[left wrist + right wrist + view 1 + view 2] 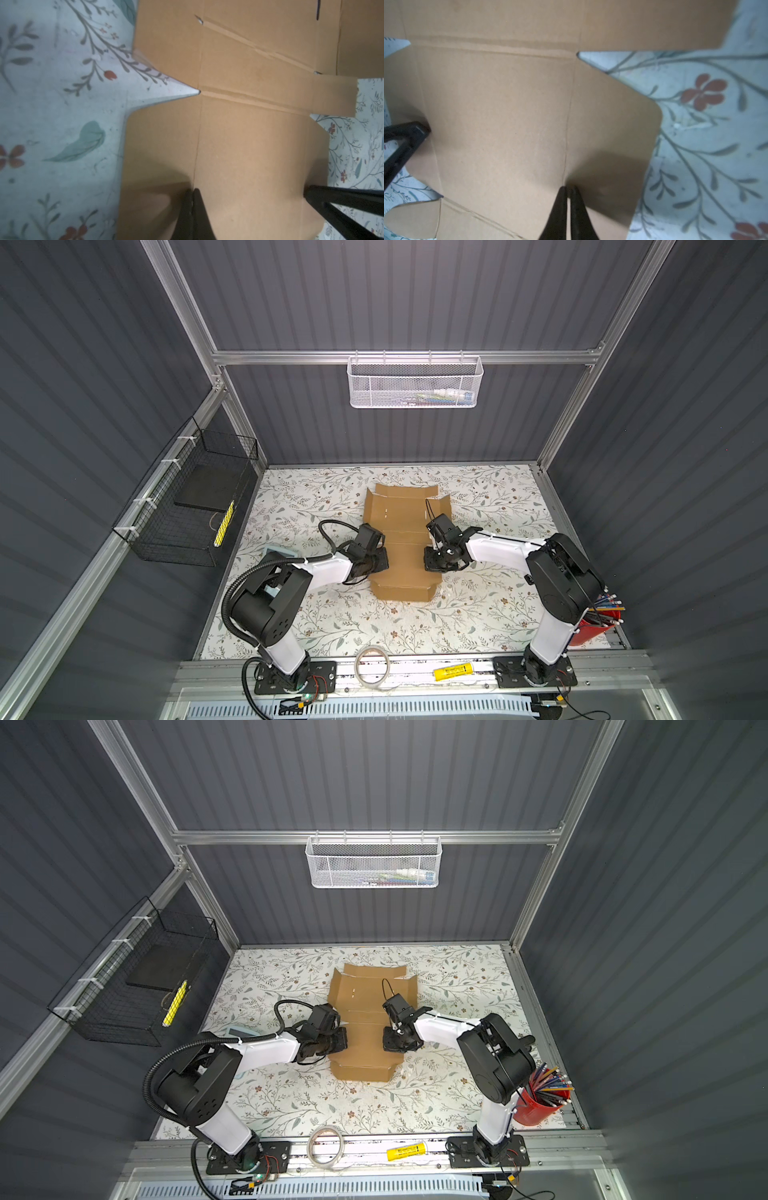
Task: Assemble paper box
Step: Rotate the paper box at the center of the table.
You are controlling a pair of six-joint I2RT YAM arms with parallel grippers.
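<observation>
The paper box [405,531] [365,1029] is a brown cardboard sheet with creases and flaps, lying mostly flat in the middle of the floral table in both top views. Its near end flap extends outward. My left gripper [193,190] [376,562] points down at the sheet's left side, shut, tips touching a crease with nothing between them. My right gripper [568,188] [432,562] mirrors it on the right side, fingers together with a hairline gap, tips on the opposite crease. Each wrist view shows the other gripper across the cardboard panel [249,155] [498,114].
A white mesh basket [415,383] hangs on the back wall and a black wire basket [187,506] on the left wall. A tape roll [372,666] and a yellow tube [453,672] lie on the front rail. A red cup of pencils [598,622] stands at the front right.
</observation>
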